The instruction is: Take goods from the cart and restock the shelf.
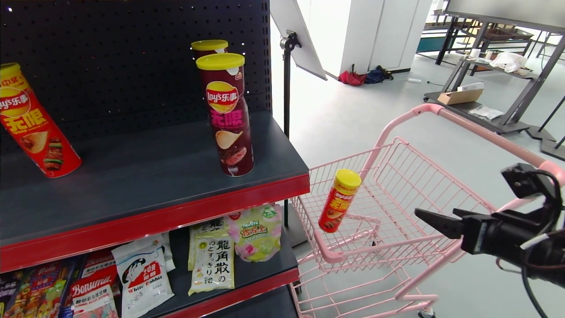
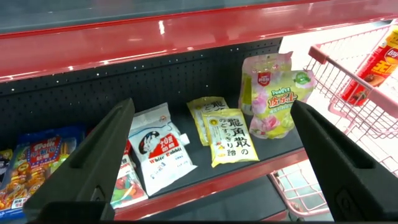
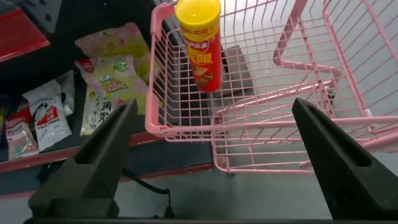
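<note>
Red chip can [image 1: 340, 201] leans tilted inside pink cart [image 1: 485, 132], cap up for easy grabbing; right gripper [image 3: 214, 106] beside cart, spread wide, empty, facing it.

Our right arm [image 1: 507, 240] is boxy matte black with looping black cables [image 1: 558, 192]; our left pincer [image 2: 211, 106] and right pincer [image 1: 435, 216] have tapered black fingers [image 2: 93, 162].

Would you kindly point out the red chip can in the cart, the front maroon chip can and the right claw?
red chip can [image 1: 339, 202]: head view, middle of its body.
front maroon chip can [image 1: 229, 119]: head view, label at mid-height.
right claw [image 3: 211, 106]: right wrist view, midway between its fingertips.
</note>
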